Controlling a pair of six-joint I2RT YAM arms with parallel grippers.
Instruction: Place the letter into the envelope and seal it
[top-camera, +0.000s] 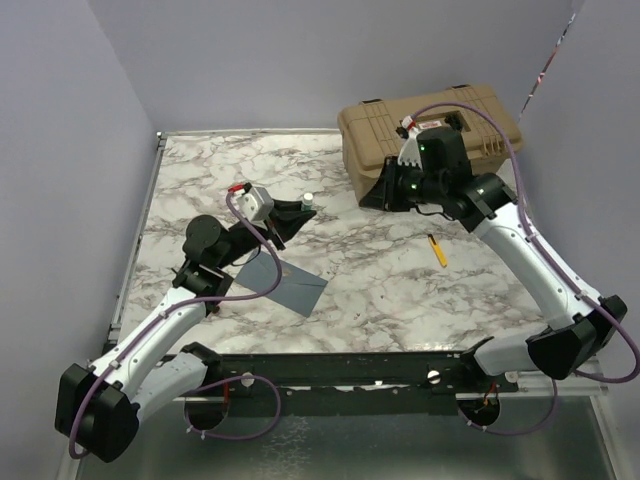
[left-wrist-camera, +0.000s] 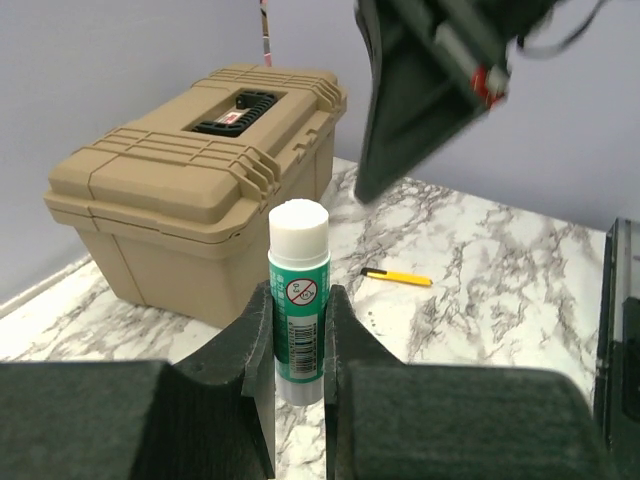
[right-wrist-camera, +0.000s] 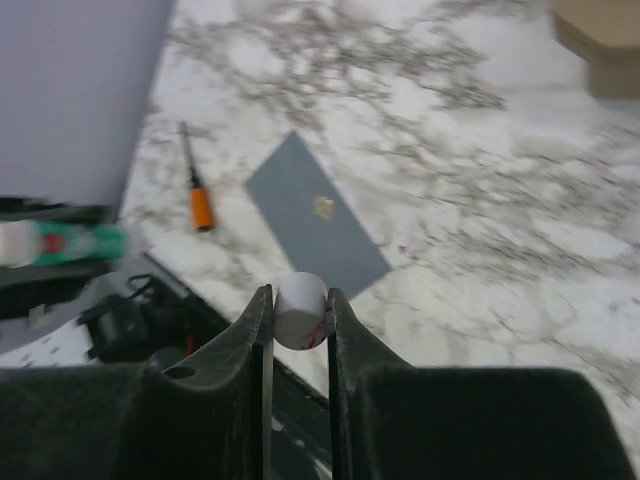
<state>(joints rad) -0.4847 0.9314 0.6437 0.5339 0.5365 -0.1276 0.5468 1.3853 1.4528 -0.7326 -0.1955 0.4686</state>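
The left pincer (left-wrist-camera: 298, 305) has two matte black fingers nearly closed, clamping an upright glue stick (left-wrist-camera: 298, 250), a smooth cylinder with a green-and-white label and a white top. The right pincer (right-wrist-camera: 298, 295), raised above the bench, is narrowly closed on a small round white cap (right-wrist-camera: 300, 315). Below it lies the envelope (right-wrist-camera: 315, 215), a flat slate-grey paper rectangle with a small pale mark at its centre, on the glossy marble-patterned bench (right-wrist-camera: 480, 250). A ribbed tan hard case (left-wrist-camera: 190, 190) stands at the far side, with a slim yellow tool (left-wrist-camera: 397, 276) lying near it.
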